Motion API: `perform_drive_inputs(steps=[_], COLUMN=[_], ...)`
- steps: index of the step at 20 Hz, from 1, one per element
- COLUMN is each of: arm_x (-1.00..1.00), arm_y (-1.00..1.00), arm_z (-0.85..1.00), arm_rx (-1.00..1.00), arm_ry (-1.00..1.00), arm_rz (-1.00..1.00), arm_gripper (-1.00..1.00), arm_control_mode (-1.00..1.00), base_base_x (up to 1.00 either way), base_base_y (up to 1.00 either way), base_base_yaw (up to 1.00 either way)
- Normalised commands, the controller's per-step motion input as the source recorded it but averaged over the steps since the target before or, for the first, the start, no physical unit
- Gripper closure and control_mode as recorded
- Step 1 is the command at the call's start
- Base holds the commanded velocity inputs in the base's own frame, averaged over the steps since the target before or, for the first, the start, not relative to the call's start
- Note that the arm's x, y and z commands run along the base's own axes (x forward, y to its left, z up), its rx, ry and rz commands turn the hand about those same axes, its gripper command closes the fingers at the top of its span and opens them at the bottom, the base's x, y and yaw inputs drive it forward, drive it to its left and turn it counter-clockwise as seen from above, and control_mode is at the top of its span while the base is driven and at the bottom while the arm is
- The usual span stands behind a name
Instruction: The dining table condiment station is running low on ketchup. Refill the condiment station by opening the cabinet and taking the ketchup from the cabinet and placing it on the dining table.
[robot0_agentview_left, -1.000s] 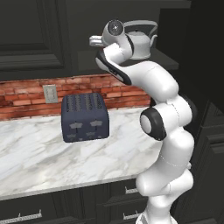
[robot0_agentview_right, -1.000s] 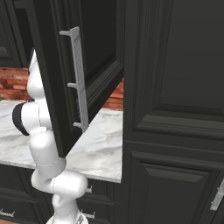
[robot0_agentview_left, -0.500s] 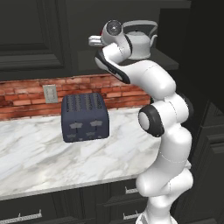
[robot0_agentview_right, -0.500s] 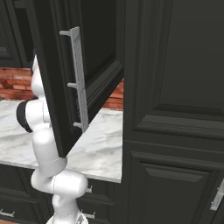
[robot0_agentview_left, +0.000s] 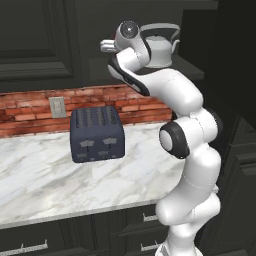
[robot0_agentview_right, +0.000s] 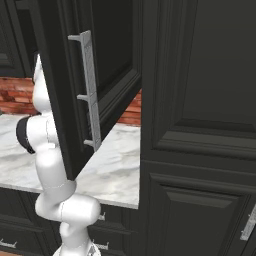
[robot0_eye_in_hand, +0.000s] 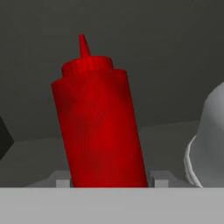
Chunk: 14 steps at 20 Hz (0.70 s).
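Note:
The ketchup, an all-red squeeze bottle with a pointed nozzle, stands close in the hand view and leans a little to the left. My gripper is shut on its lower body, with a grey fingertip against each side. In the left base view my arm reaches up into the open cabinet. The cabinet's black door hangs open, its long silver bar handle facing the right base view. The dining table is out of view.
A grey kettle stands on the cabinet shelf right beside the bottle, its body close on the right. Below, a dark toaster sits on the marble counter against red brick. A tall black cabinet fills the right.
The arm's upper links have shifted very slightly while it stays reached into the cabinet. The door, toaster and kettle have not moved.

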Motion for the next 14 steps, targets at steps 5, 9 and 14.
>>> perform_drive_inputs(steps=[5,9,14], arm_x=[-0.93,-1.0,-1.0], arm_y=[0.14,0.0,-0.1], arm_z=[0.0,0.0,-0.13], arm_rx=[-0.04,0.0,0.0], arm_ry=[0.0,0.0,0.0], arm_rz=[0.0,0.0,0.0], arm_gripper=[1.0,1.0,1.0], arm_control_mode=[-1.0,-1.0,-1.0], base_base_x=[0.0,0.0,0.0], base_base_y=[0.0,0.0,0.0], base_base_yaw=[0.0,0.0,0.0])
